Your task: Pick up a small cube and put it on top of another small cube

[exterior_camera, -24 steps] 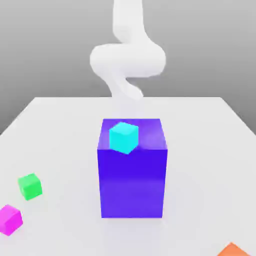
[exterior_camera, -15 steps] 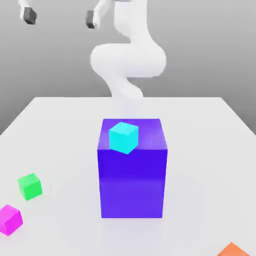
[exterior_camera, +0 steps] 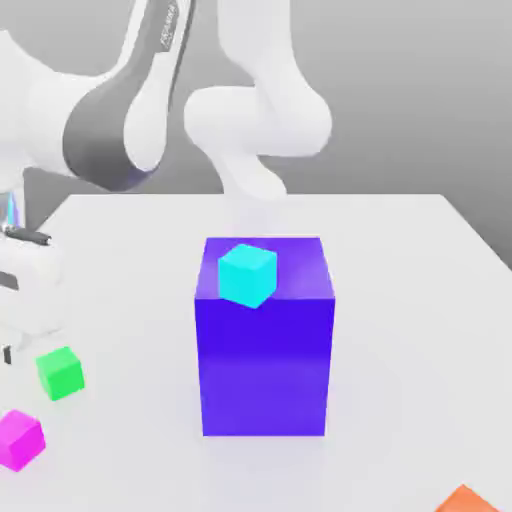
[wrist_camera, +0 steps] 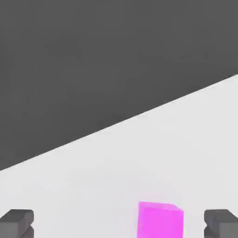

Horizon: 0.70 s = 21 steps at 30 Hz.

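Magenta cube lies ungripped between the fingertips' lines of the wide-open, empty tool.

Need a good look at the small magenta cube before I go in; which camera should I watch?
The exterior view: the small magenta cube shows more of its shape there, near the green cube. The hand view shows part of it, between the open gripper's fingers.

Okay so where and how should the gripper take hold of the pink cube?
Probably from straight above, the open gripper closing on two opposite upright sides of the pink cube: it sits flat on the table, its sides are flat, and it is narrower than the gap.
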### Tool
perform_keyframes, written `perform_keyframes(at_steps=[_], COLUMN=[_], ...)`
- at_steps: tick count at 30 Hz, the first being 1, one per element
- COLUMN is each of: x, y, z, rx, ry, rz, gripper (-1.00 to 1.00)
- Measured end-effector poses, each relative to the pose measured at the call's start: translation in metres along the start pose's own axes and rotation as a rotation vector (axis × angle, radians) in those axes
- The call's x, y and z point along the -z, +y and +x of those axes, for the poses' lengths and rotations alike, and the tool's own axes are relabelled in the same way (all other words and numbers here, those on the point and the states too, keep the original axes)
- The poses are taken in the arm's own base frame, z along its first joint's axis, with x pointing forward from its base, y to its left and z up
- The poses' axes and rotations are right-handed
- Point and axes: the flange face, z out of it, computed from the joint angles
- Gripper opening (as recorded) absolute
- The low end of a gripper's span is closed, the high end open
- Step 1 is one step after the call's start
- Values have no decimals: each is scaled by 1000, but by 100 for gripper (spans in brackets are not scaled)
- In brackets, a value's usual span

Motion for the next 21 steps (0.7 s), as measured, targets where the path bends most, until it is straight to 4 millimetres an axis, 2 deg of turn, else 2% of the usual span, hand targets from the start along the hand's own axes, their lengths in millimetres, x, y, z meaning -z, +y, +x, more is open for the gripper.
perform_keyframes(at_steps=[4, 8, 9, 14, 15, 16, 21], x=[-70, -127, -136, -137, -141, -137, -81], y=[40, 49, 50, 50, 51, 50, 50], z=[6, 2, 1, 1, 0, 1, 5], rx=[-52, -61, -61, -61, -61, -62, -77], ry=[-81, -94, -95, -95, -96, -96, -93], rz=[-49, -57, -57, -57, -57, -58, -61], gripper=[0, 0, -100, -100, -100, -100, -100])
